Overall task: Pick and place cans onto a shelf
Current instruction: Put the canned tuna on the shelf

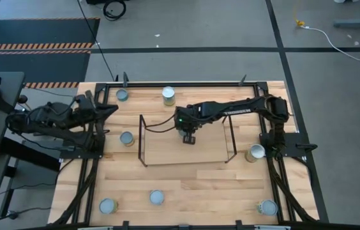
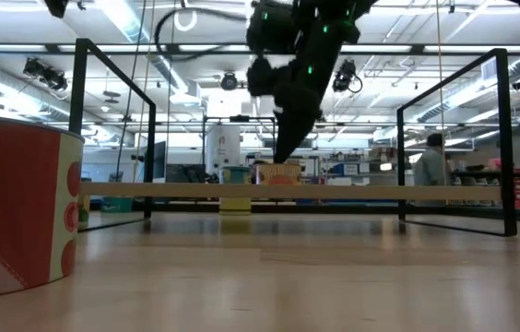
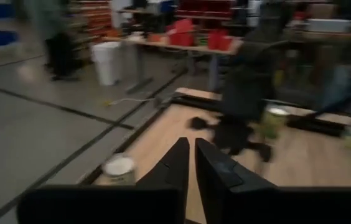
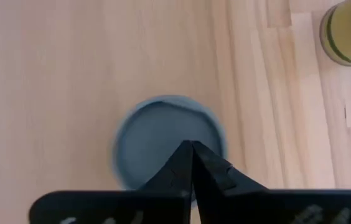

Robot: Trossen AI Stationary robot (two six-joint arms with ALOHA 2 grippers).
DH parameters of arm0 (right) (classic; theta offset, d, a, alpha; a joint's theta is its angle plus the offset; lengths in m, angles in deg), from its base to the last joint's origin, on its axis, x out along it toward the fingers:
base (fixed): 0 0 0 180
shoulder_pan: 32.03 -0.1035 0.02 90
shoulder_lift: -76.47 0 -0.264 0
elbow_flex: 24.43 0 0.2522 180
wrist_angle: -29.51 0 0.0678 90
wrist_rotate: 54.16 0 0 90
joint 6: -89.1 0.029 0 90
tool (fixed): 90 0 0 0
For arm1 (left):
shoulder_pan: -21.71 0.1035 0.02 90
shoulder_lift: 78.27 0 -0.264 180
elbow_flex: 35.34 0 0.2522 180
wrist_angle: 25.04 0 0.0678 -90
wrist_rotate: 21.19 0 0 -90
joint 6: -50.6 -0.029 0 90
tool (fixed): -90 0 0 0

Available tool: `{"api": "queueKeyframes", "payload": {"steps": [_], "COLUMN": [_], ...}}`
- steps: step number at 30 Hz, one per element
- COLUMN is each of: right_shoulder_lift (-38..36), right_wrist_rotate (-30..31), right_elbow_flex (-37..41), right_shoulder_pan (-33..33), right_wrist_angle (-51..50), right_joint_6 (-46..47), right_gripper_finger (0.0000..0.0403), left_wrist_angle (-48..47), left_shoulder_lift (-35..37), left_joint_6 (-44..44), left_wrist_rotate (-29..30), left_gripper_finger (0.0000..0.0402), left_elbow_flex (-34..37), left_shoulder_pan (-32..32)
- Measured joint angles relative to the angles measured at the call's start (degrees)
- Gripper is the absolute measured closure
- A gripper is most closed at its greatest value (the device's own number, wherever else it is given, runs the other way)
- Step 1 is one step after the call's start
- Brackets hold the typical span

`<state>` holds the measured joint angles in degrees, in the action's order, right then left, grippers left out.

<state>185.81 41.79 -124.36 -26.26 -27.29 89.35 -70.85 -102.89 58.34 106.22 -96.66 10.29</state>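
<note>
The shelf (image 1: pixel 187 160), a light wood base between thin dark wire end frames, stands mid-table. One can with a blue-grey top (image 4: pixel 166 140) and an orange-red and cream label (image 2: pixel 278 173) stands on its base. My right gripper (image 1: pixel 189 138) is shut, pointing down right over this can's top (image 4: pixel 191 149). My left gripper (image 1: pixel 108 110) is shut and empty at the table's far left, also seen in its wrist view (image 3: pixel 192 158). Several other cans stand upright on the table, such as one left of the shelf (image 1: pixel 126 138) and one right of it (image 1: pixel 255 152). My right gripper's shut fingertips (image 4: pixel 185 155) stand above the middle of the can's top (image 4: pixel 157 134), pointing down. I cannot tell whether they touch it. The can stands upright on the shelf's base.
More cans stand at the far edge (image 1: pixel 122 95) (image 1: pixel 168 96) and near the front edge (image 1: pixel 157 197) (image 1: pixel 108 206) (image 1: pixel 267 207). A red and white can (image 2: pixel 16 212) is close to the low camera. A black metal frame (image 1: pixel 186 83) rims the tabletop. A person (image 2: pixel 431 166) is in the room behind.
</note>
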Motion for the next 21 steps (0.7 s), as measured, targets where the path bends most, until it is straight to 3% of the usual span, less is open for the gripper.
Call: {"api": "queueKeyframes", "payload": {"steps": [4, 7, 15, 21], "right_shoulder_lift": [-2.5, -3.8, -7.1, -9.3], "right_wrist_rotate": [0.4, 1.5, 2.3, 1.7], "right_elbow_flex": [-5.0, -10.0, -22.2, -26.9], "right_shoulder_pan": [-1.8, -2.9, -2.2, -0.1], "right_wrist_angle": [-4.7, -7.0, -6.3, -5.3], "right_joint_6": [1.9, 2.1, 4.3, 8.5], "right_gripper_finger": [0.0391, 0.0391, 0.0360, 0.0321], "left_wrist_angle": [-5.1, -6.0, -10.1, -10.3], "left_shoulder_lift": [-1.7, -3.5, -12.0, -20.5], "left_joint_6": [1.7, 1.7, 7.7, 11.2], "left_wrist_rotate": [6.1, 6.5, -1.0, -8.9], "left_gripper_finger": [0.0320, 0.0279, 0.0189, 0.0182], "left_elbow_flex": [-3.0, -4.7, -5.0, -5.0], "left_shoulder_pan": [0.6, 3.1, 15.5, 31.6]}}
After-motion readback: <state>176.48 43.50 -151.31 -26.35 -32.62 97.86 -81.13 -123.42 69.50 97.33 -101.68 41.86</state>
